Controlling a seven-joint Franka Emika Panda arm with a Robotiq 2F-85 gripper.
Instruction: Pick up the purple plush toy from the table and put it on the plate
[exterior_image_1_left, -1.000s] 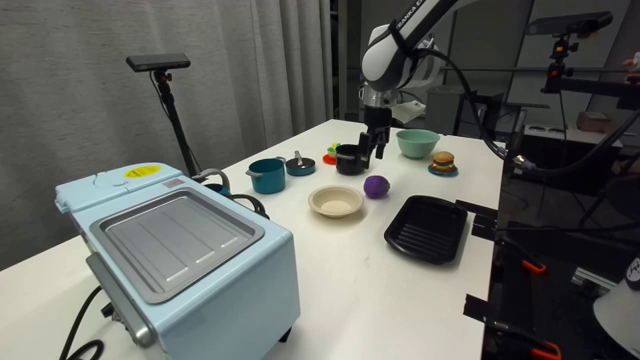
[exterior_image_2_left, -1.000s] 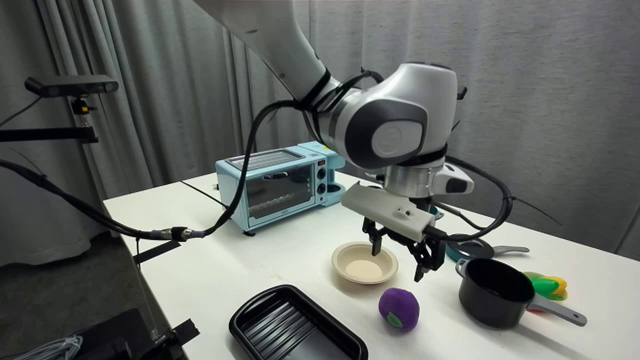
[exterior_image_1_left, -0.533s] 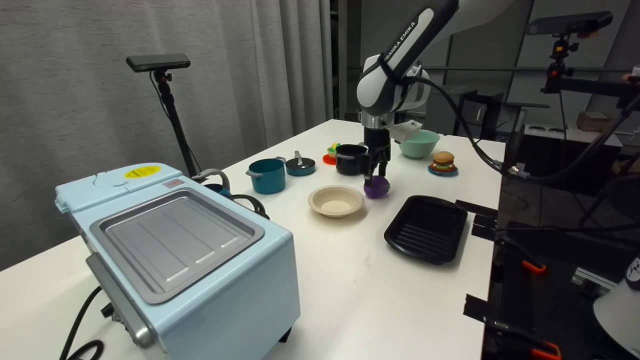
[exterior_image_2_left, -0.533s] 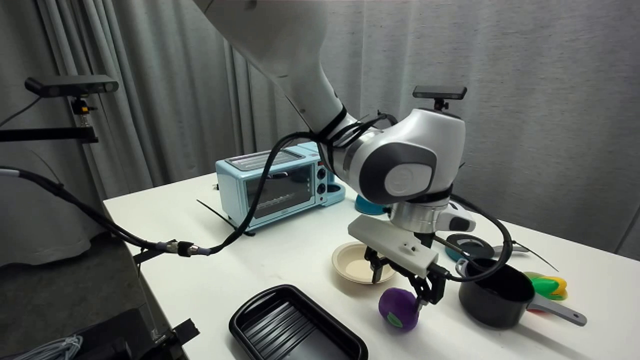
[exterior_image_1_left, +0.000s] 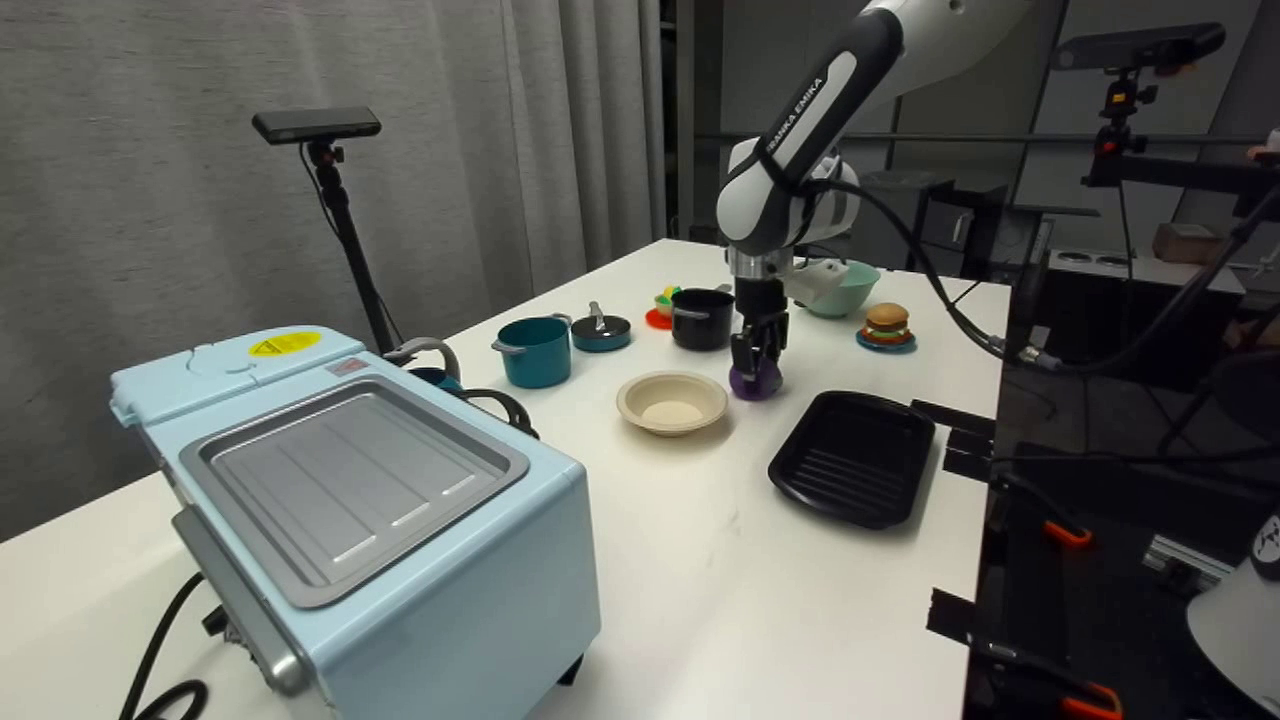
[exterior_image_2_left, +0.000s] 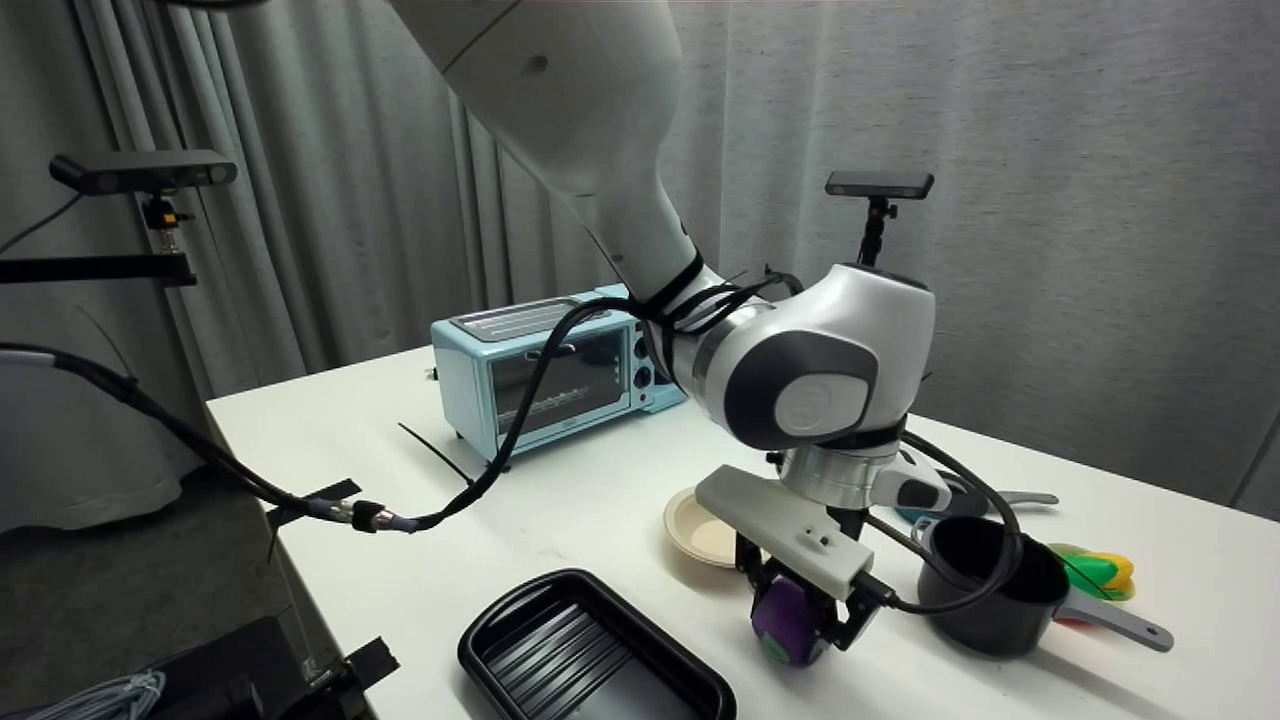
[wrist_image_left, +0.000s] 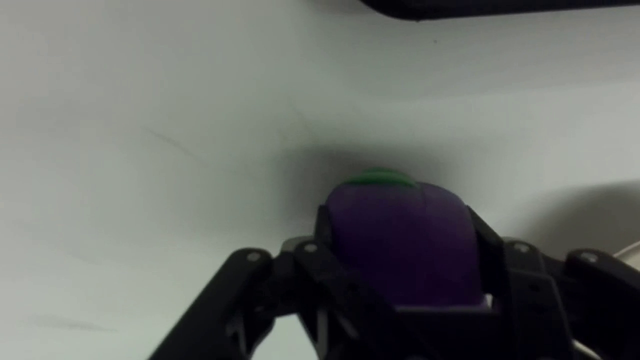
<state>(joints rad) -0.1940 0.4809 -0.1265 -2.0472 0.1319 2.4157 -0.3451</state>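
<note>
The purple plush toy, with a green leaf patch on its front, is squeezed between the two black fingers in the wrist view. My gripper is shut on it from both sides, and the toy's flanks look flattened. In both exterior views the toy sits low at the white table; whether it touches the tabletop I cannot tell. The cream plate lies close beside it with nothing in it, partly hidden by the gripper mount in an exterior view.
A black ridged tray lies on the toy's far side from the plate. Nearby stand a black pot with a grey handle, a teal pot, a light green bowl and a burger toy. A blue toaster oven occupies one table end.
The arm has come down from above onto the purple plush toy. The fingers, wide apart before, have shut around it; the toy appears slightly shifted and squeezed.
</note>
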